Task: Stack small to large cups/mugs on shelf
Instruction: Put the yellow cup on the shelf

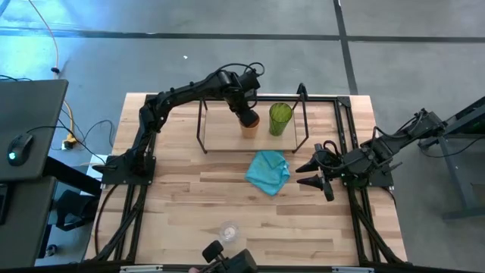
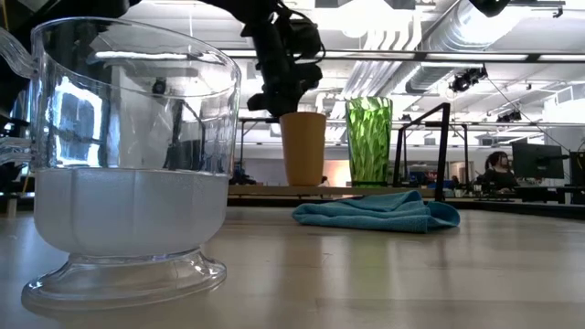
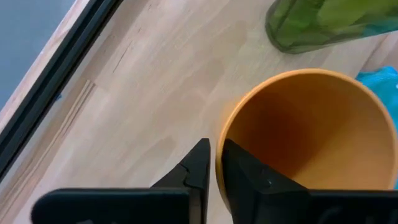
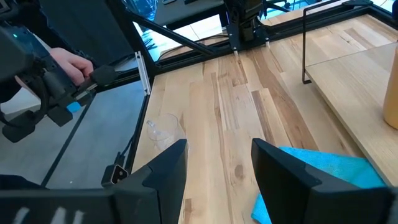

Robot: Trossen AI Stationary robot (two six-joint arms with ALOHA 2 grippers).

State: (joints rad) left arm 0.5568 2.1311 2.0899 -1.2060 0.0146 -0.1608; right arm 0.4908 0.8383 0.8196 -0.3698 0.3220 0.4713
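High view: left gripper (image 1: 247,117) pinches the rim of the medium orange plastic cup (image 1: 249,126) standing on the low dark-rod shelf (image 1: 227,142) beside the translucent green tumbler (image 1: 280,118). Releasing seems next; the small clear glass cup (image 1: 229,230) waits near the table's front edge. Right gripper (image 1: 317,174) idles, spread.

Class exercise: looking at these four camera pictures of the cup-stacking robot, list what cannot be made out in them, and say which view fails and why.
- Tall translucent green tumbler: left wrist view, upper part cut off by the picture's edge.
- Orange plastic cup: high view, mostly hidden under the left claw.
- Small clear glass cup: high view, too faint to show its shape.
- Person's hand: right wrist view, what it holds is unclear.
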